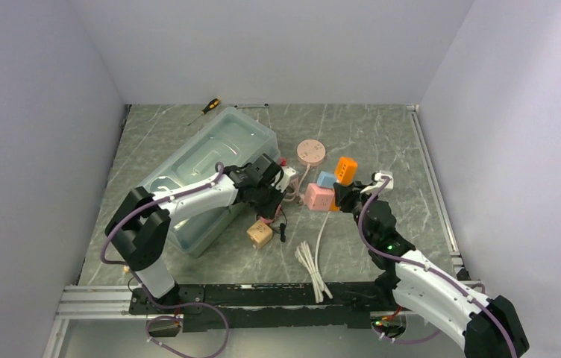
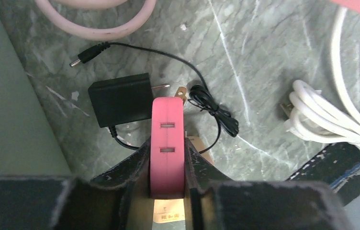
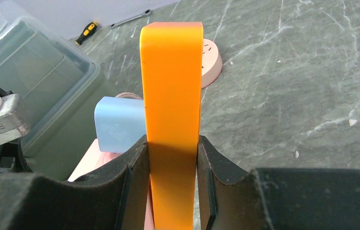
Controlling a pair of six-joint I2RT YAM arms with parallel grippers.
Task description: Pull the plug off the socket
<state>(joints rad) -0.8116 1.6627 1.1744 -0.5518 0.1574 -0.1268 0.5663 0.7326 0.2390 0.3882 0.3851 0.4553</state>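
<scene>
My left gripper (image 2: 167,146) is shut on a pink-red socket block (image 2: 167,124) with two slots and holds it above the table; in the top view this gripper (image 1: 268,209) is beside the bin. A black adapter plug (image 2: 120,98) lies on the table beneath the block's tip, with its metal prongs (image 2: 182,92) bare and its thin black cord (image 2: 214,108) trailing right. My right gripper (image 3: 173,143) is shut on an upright orange socket block (image 3: 171,86). In the top view it (image 1: 345,197) stands right of the socket cluster, with the orange block (image 1: 345,170) beyond it.
A blue cube (image 1: 326,179) and a pink cube (image 1: 318,196) sit against the orange block. A clear plastic bin (image 1: 210,160) lies at left. Nearby are a round pink socket (image 1: 311,151), a tan box (image 1: 259,233), a coiled white cable (image 1: 311,265), and a screwdriver (image 1: 207,108) at the back.
</scene>
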